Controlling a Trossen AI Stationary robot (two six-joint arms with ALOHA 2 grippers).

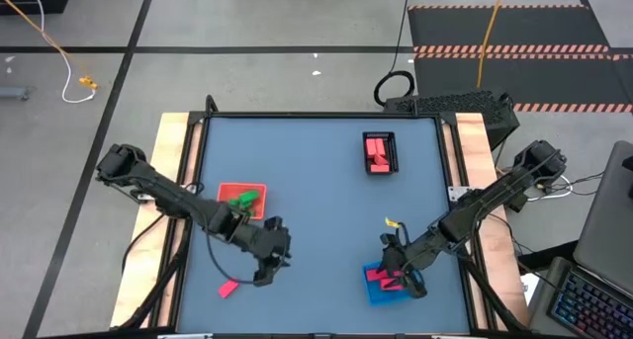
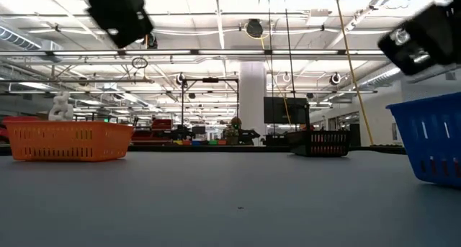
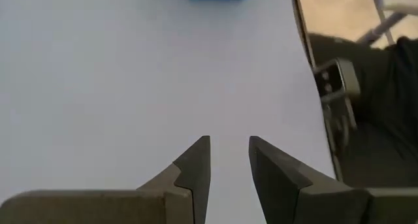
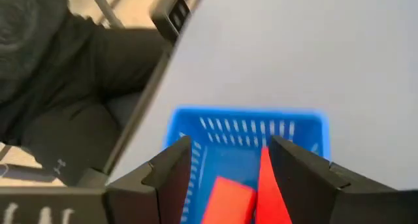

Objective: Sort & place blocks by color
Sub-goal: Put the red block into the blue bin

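Three trays sit on the blue-grey counter [image 1: 316,211]. The orange tray [image 1: 241,200], on the left side, holds green blocks [image 1: 243,196]. The black tray [image 1: 380,152], toward the far side, holds red blocks [image 1: 376,149] lying close together. The blue tray [image 1: 384,285], at the near right, holds pink-red blocks [image 1: 380,277]; in the right wrist view one flat block [image 4: 227,199] lies on its floor and another [image 4: 270,191] stands just beside one finger, and I cannot tell whether it is gripped. One pink block [image 1: 227,289] lies loose on the counter near the front left edge, outside every tray.

The right end effector [image 1: 403,274] hangs over the blue tray with its fingers parted. The left end effector [image 1: 273,262] hovers above bare counter, between the orange tray and the loose pink block, its fingers slightly apart and grasping nothing.
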